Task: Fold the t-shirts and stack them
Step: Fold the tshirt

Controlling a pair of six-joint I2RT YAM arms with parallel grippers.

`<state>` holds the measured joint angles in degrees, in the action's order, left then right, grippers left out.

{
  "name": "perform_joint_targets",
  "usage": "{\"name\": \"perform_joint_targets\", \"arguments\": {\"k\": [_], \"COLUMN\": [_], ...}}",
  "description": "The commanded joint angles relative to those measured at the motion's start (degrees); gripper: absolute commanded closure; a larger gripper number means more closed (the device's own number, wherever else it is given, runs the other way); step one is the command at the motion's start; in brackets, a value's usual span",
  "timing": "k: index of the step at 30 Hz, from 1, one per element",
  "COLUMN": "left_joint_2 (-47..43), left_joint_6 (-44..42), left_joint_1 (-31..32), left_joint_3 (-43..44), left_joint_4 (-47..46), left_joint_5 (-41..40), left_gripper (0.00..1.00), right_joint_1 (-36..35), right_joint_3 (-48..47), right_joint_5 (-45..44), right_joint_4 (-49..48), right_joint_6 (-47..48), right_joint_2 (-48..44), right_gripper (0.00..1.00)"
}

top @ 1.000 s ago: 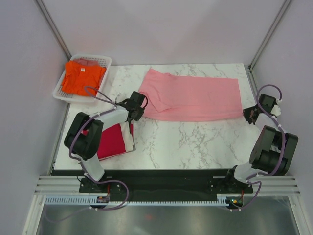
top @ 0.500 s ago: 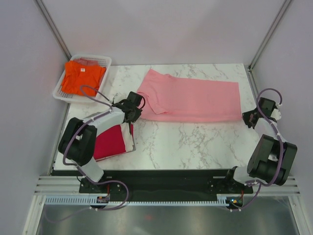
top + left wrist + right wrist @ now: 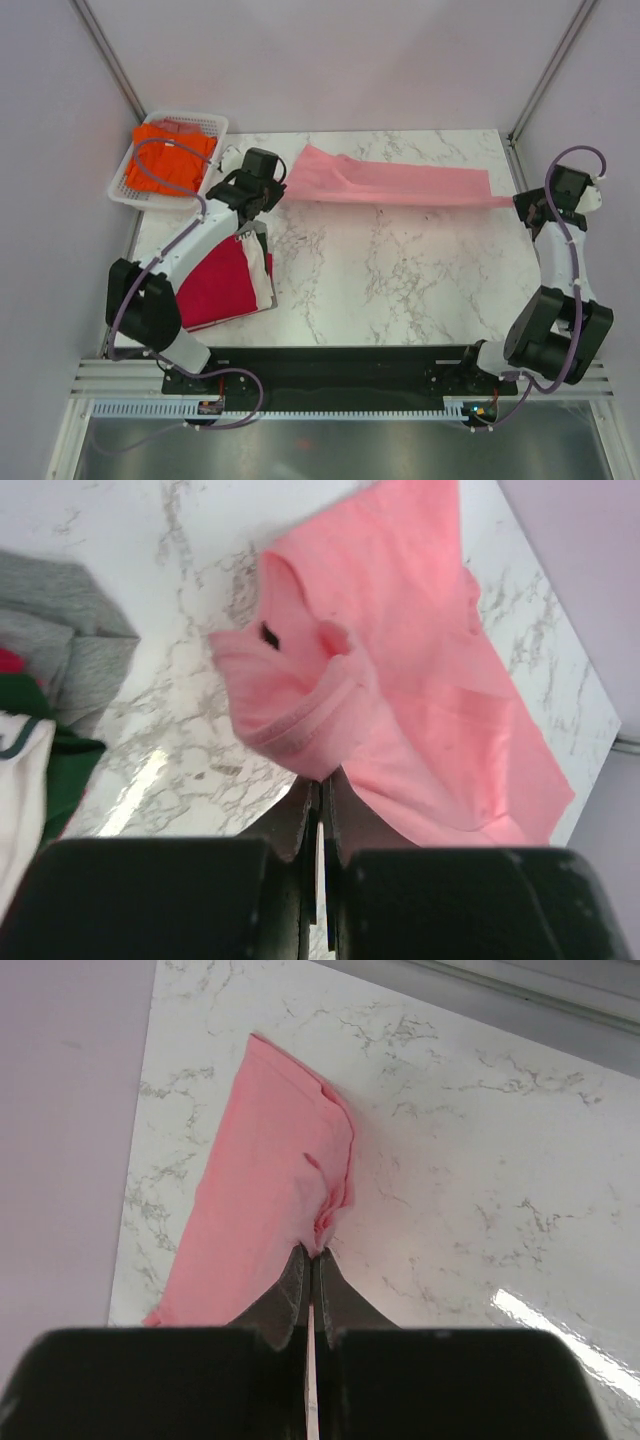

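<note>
Top, left-wrist and right-wrist views. One large light pink cotton t-shirt [image 3: 400, 185] is drawn out as a long, narrow band across the far part of the white, grey-veined marble table [image 3: 400, 290], running from 11 o'clock to 2 o'clock. Two arms hold it, one at each end. The left jaws are pressed together on a bunched, rib-hemmed fold of the shirt [image 3: 300, 735]. The right jaws are pinched shut on a gathered edge at the opposite end [image 3: 290, 1160]. The cloth is soft and matte, with shallow creases. Whether its lower edge touches the table cannot be told.

One white plastic mesh basket [image 3: 195, 119], rectangular, sits at the 10 o'clock corner. It holds one orange t-shirt [image 3: 165, 165], loosely crumpled.

One pile lies at 8 o'clock, with a crimson red t-shirt [image 3: 215, 285] flat on top and a white t-shirt [image 3: 262, 280] showing along its 3 o'clock edge. The left-wrist view adds one heathered grey t-shirt [image 3: 75, 630] and a strip of green cloth [image 3: 65, 770] beside it.
</note>
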<state>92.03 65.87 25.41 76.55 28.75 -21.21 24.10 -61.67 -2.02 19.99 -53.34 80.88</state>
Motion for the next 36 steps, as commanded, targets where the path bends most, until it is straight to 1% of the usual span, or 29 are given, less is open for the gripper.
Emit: {"name": "perform_joint_targets", "arguments": {"k": [1, 5, 10, 17, 27, 31, 36], "left_joint_2": [-3.35, -3.26, -3.43, -3.08, -0.45, -0.53, -0.8], "left_joint_6": [-3.03, -1.1, -0.65, 0.31, 1.11, 2.51, 2.69], "left_joint_1": [-0.36, -0.1, 0.26, 1.84, 2.54, 2.89, 3.77], "left_joint_3": [-7.78, -14.76, -19.68, -22.15, -22.76, -24.86, -26.63], "left_joint_4": [3.24, 2.54, 0.96, -0.27, -2.21, -3.87, -5.99], "left_joint_5": [-4.02, -2.7, -0.41, 0.73, 4.07, 4.69, 5.74], "left_gripper": [0.98, 0.98, 0.98, 0.98, 0.98, 0.98, 0.96], "right_joint_1": [0.16, 0.16, 0.16, 0.16, 0.34, 2.18, 4.2], "right_joint_3": [3.47, 10.06, 12.8, 17.37, 19.39, 21.67, 24.4], "right_joint_5": [-3.95, -4.48, -5.36, -5.8, -8.52, -8.26, -9.23], "right_joint_4": [2.07, 1.81, 1.63, 1.81, 1.9, 2.16, 0.23], "right_joint_6": [0.17, 1.31, 2.8, 3.33, 4.56, 4.12, 4.91], "right_joint_2": [-4.06, -5.21, -7.58, -8.37, -7.5, -6.44, -8.54], "right_gripper": [1.0, 1.0, 1.0, 1.0, 1.0, 1.0, 0.96]}}
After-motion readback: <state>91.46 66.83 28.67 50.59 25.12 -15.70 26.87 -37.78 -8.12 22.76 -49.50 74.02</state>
